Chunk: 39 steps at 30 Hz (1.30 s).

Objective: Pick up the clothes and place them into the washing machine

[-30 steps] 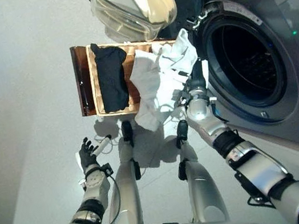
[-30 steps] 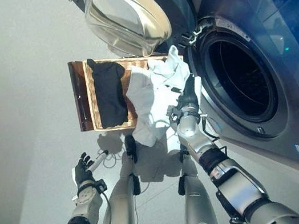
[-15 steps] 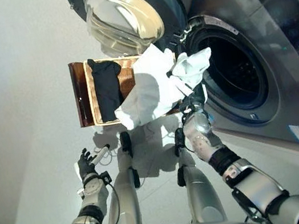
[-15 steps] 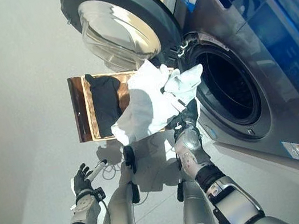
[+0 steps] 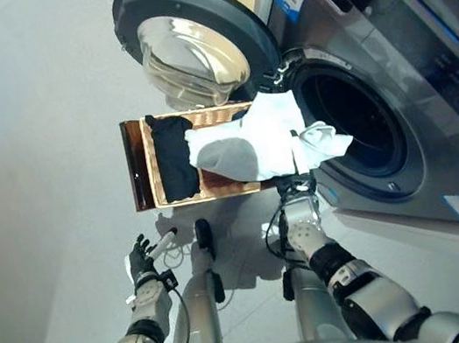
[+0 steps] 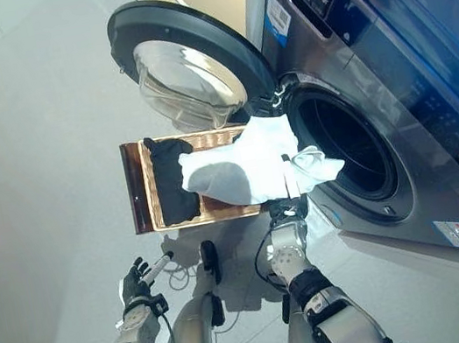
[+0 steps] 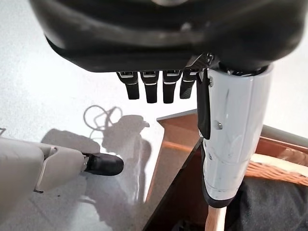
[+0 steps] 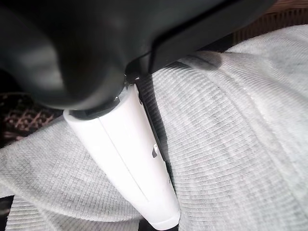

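A white garment (image 5: 260,144) hangs in the air between the wicker basket (image 5: 138,165) and the washing machine's round opening (image 5: 364,126). One end of it reaches over the opening's rim. My right hand (image 5: 296,186) is under the garment and shut on it. In the right wrist view the white-covered thumb (image 8: 130,168) presses into the ribbed white cloth (image 8: 231,120). A black garment (image 5: 175,154) lies in the basket. My left hand (image 5: 142,262) is low at the left, open and holding nothing, with its thumb (image 7: 231,134) straight.
The machine's round door (image 5: 190,49) stands swung open above the basket, its glass bowl facing me. The basket sits on the light floor right in front of the machine. The grey machine front (image 5: 438,144) fills the right side.
My right hand has raised the white garment from over the right part of the basket up to the opening, and one end now lies over the rim. The camera has shifted too. The left hand stays put.
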### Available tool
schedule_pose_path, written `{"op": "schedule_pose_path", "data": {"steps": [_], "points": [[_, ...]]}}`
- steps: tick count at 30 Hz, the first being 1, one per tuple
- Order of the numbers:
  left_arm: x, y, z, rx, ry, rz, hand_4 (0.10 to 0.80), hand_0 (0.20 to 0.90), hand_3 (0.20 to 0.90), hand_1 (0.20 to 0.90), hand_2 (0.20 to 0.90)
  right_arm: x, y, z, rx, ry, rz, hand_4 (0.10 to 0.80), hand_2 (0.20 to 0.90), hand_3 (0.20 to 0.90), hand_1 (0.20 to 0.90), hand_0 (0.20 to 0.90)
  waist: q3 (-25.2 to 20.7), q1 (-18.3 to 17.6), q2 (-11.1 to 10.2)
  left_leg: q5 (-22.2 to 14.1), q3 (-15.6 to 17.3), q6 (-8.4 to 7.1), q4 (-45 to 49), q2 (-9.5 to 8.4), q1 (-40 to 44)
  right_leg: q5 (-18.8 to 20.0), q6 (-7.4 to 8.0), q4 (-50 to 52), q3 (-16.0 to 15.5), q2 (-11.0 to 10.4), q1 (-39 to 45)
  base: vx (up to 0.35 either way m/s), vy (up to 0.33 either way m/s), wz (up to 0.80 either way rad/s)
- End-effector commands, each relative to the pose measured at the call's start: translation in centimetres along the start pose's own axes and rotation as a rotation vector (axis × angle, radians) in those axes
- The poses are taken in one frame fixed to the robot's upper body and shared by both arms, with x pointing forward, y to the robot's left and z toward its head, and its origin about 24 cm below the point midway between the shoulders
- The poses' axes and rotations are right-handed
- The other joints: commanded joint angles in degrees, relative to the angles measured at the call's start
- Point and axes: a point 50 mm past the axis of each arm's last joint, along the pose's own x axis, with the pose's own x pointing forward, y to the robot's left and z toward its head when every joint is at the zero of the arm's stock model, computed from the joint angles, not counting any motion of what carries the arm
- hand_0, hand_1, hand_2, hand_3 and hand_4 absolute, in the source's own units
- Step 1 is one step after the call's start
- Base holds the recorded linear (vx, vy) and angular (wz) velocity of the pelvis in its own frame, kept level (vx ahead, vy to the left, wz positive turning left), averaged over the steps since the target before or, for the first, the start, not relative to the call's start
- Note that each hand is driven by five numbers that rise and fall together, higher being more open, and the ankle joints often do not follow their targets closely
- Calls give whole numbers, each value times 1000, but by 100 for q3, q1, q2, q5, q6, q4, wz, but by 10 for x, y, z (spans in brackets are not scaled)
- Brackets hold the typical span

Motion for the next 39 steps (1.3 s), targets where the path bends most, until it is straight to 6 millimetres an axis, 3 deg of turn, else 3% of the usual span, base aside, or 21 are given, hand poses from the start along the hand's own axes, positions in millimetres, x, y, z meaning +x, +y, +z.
{"op": "schedule_pose_path", "data": {"steps": [1, 10, 21, 22, 25, 31, 33, 34, 36, 37, 38, 39], "points": [[-1, 4, -10, 35, 30, 31, 800, 900, 900, 900, 900, -1, 36, 12, 135, -100, 171, 300, 200, 200, 200, 200, -164, 39, 273, -187, -79, -377, -486, 105, 440, -424, 147, 619, -68, -7, 367, 0, 0, 0], [-3, 0, -12, 29, 27, 9, 800, 900, 900, 900, 900, 9, 38, 29, 240, -168, 110, 300, 200, 200, 200, 200, -160, 57, 370, -180, -70, -384, -486, 93, 391, -451, 135, 611, -64, -8, 313, 0, 0, 0], [-4, 2, -17, 31, 33, 0, 800, 900, 900, 900, 900, 27, 44, 74, 386, -332, -16, 300, 200, 200, 200, 200, -183, 161, 573, -190, -63, -383, -486, 47, 316, -458, 136, 585, -62, -30, 239, -2, 5, -3], [-5, 2, -18, 23, 29, -5, 800, 900, 900, 900, 900, 31, 54, 93, 429, -386, -21, 300, 200, 200, 200, 200, -175, 187, 650, -183, -60, -389, -486, 24, 276, -457, 144, 568, -59, -44, 204, -20, 7, -3], [-6, 1, -18, 21, 22, -18, 800, 900, 900, 900, 900, 34, 62, 106, 455, -420, -17, 300, 200, 200, 200, 200, -164, 225, 704, -177, -52, -387, -486, 14, 233, -444, 150, 558, -57, -58, 170, -15, 6, -4], [-9, -6, -15, -9, -16, -76, 800, 900, 900, 900, 900, 39, 87, 161, 517, -542, -36, 300, 200, 200, 200, 200, -107, 397, 952, -143, -45, -387, -486, -32, 123, -448, 164, 567, -50, -91, 43, -8, 3, -1], [-9, -9, -10, -31, -44, -105, 800, 900, 900, 900, 900, 36, 99, 183, 540, -592, -13, 300, 200, 200, 200, 200, -64, 431, 1062, -127, -42, -386, -486, -49, 74, -461, 165, 590, -42, -100, -25, 0, 0, 0], [-9, -9, -9, -32, -45, -108, 800, 900, 900, 900, 900, 36, 100, 185, 540, -595, -13, 300, 200, 200, 200, 200, -60, 442, 1072, -125, -44, -385, -486, -48, 66, -463, 165, 598, -43, -98, -36, 0, 0, 0], [-11, -14, -5, -45, -78, -149, 800, 900, 900, 900, 900, 31, 116, 214, 537, -651, 6, 300, 200, 200, 200, 200, -10, 494, 1185, -103, -39, -380, -486, -66, -9, -473, 170, 618, -42, -108, -128, 0, 0, 0], [-12, -15, -4, -46, -78, -153, 800, 900, 900, 900, 900, 31, 118, 216, 536, -654, 6, 300, 200, 200, 200, 200, -9, 506, 1197, -102, -39, -378, -486, -65, -17, -473, 171, 623, -41, -108, -139, 0, 0, 0], [-13, -16, -3, -50, -86, -167, 800, 900, 900, 900, 900, 26, 128, 233, 547, -690, 25, 300, 200, 200, 200, 200, 24, 534, 1270, -94, -30, -378, -486, -77, -67, -470, 175, 637, -23, -118, -203, 0, 0, 0], [-13, -17, -3, -52, -87, -169, 800, 900, 900, 900, 900, 25, 129, 235, 547, -692, 26, 300, 200, 200, 200, 200, 25, 545, 1279, -92, -30, -377, -486, -77, -76, -470, 176, 642, -22, -118, -215, 0, 0, 0]]}}
